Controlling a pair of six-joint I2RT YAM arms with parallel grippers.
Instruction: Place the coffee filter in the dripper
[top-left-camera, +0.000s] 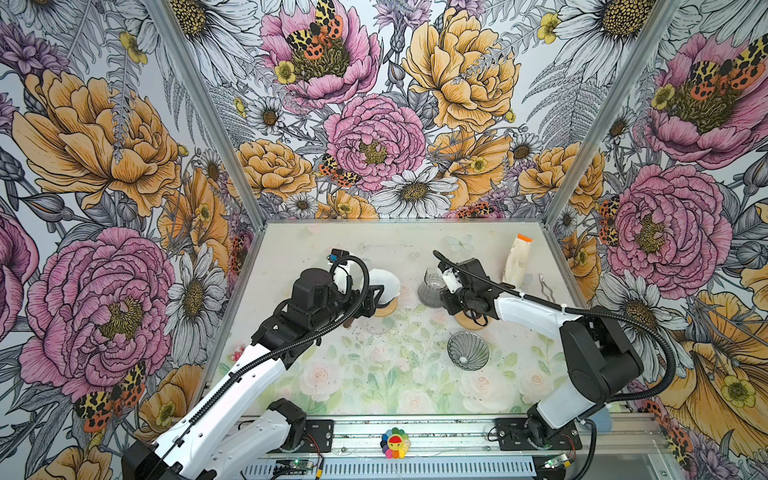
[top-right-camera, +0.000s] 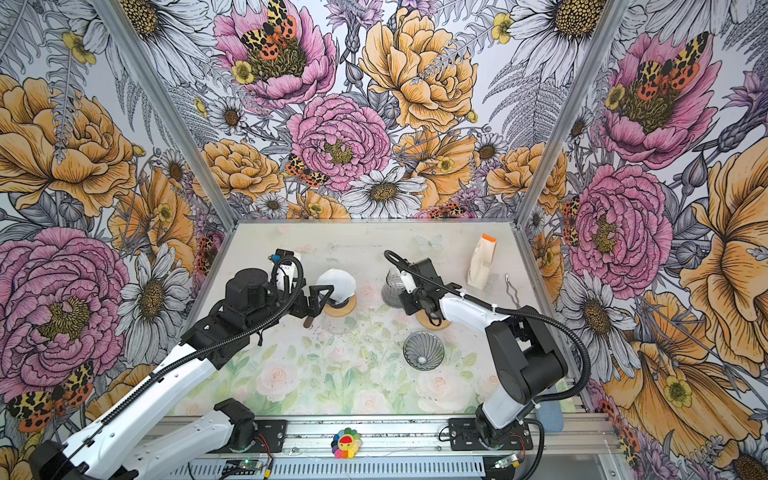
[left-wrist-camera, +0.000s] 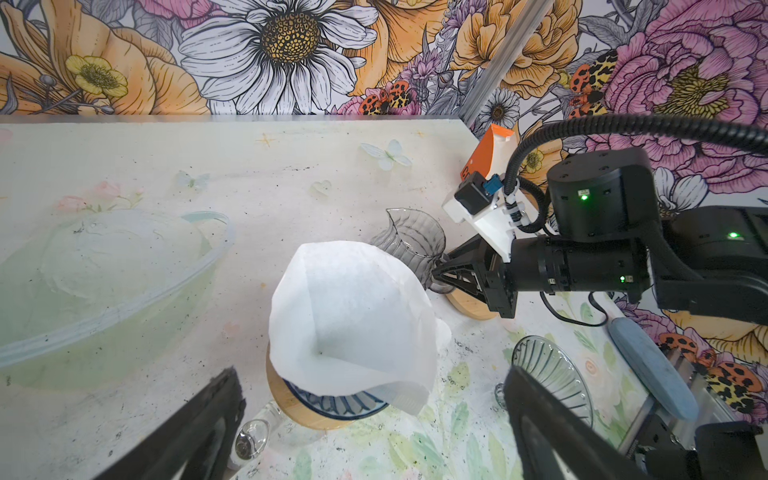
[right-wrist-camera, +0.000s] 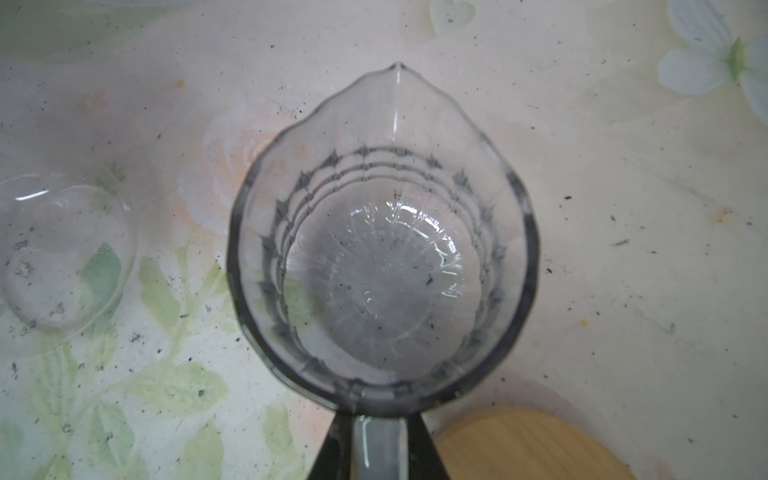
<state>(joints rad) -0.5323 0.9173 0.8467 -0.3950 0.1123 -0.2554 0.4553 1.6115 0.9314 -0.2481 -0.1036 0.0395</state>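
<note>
Hardly any writing can be read: the pale bag (top-left-camera: 517, 259) with the orange top, near the far right corner of the worktop (top-left-camera: 374, 395), has dark lettering on its orange panel. In the left wrist view the right arm's camera mount cuts that lettering off.

From the near left corner the left arm stretches diagonally toward the middle with its wrist level. The left gripper (top-right-camera: 322, 297) points sideways at the coffee filter (top-right-camera: 338, 284) with its fingers (left-wrist-camera: 199, 424) spread wide. Whether a fingertip touches the paper cannot be told.

The white filter stands opened as a cone inside the dripper (left-wrist-camera: 336, 405), left of the worktop's centre in its far half. Paper covers most of the dripper, so only a blue-striped rim shows above a wooden ring (left-wrist-camera: 291, 409).

Rising from the near right corner, the right arm bends at a high elbow, and its forearm runs in low over a wooden coaster (right-wrist-camera: 532, 444). The right gripper (right-wrist-camera: 380, 449) is clamped on the handle of a grey glass pitcher (right-wrist-camera: 382, 257). In both top views its wrist hides the fingers.

A ribbed glass cone (top-left-camera: 468, 350) sits apart, nearer the front edge.
</note>
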